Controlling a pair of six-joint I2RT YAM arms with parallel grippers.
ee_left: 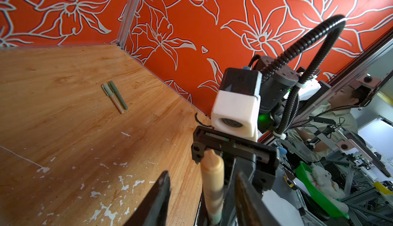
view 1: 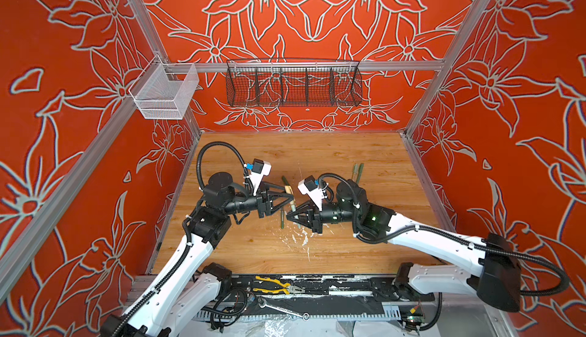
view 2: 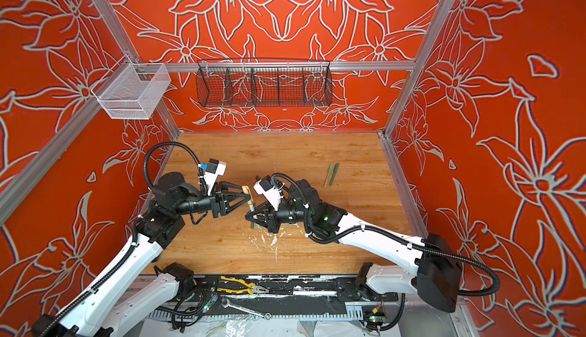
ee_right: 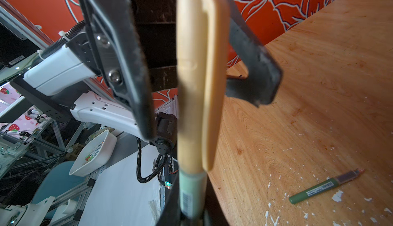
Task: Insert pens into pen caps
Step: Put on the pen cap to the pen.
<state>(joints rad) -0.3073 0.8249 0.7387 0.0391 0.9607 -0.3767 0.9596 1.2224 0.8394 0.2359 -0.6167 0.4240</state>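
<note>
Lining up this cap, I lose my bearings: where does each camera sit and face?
Top views: high over the front edge, looking down at the table and back wall; the left arm and right arm show.
Left wrist: on the left arm, looking past the left gripper's open fingers at the right arm.
Right wrist: on the right arm, looking along the pale green pen in the right gripper toward the left gripper.
Shared: both wrist views show the tan cap on that pen.

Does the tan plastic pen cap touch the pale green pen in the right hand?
Touching. The right wrist view shows the tan plastic pen cap seated over the end of the pale green pen.
</note>
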